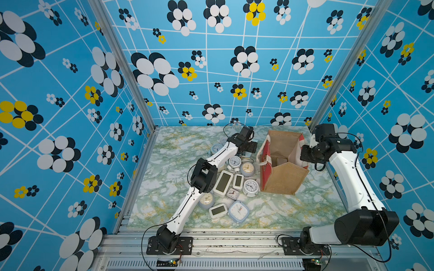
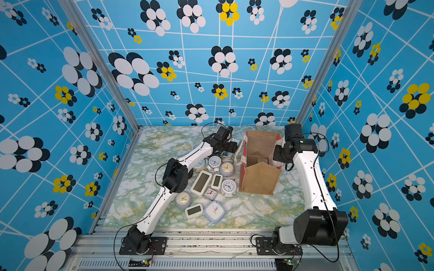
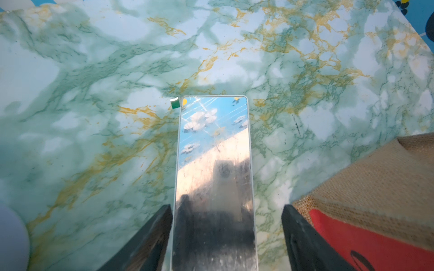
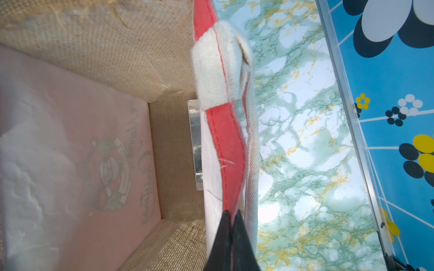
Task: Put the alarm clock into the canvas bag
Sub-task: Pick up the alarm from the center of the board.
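Surface: marble-print tabletop (image 1: pixel 164 187), green and gold veins, set in an aluminium frame.
Room: 3 blue walls (image 1: pixel 70 93) with white lines and black, white and yellow oval flowers.
Writing: pale script (image 4: pixel 145 173) like "Merry Christmas" beside a round emblem, showing through the bag's inner wall.
Canvas bag (image 1: pixel 284 183): upright, mouth open, just right of the clock pile (image 1: pixel 234 185).
Alarm clock (image 3: pixel 213 164): mirror-faced slab, flat on the table beside the bag.
Left gripper (image 3: pixel 226 206): jaws wide, straddling that clock, gripping nothing.
Right gripper (image 4: pixel 232 213): pinched tight on the bag's red rim.
Right wrist only: a shiny slab (image 4: pixel 195 140) lies inside the bag.
Top views only: the pile.
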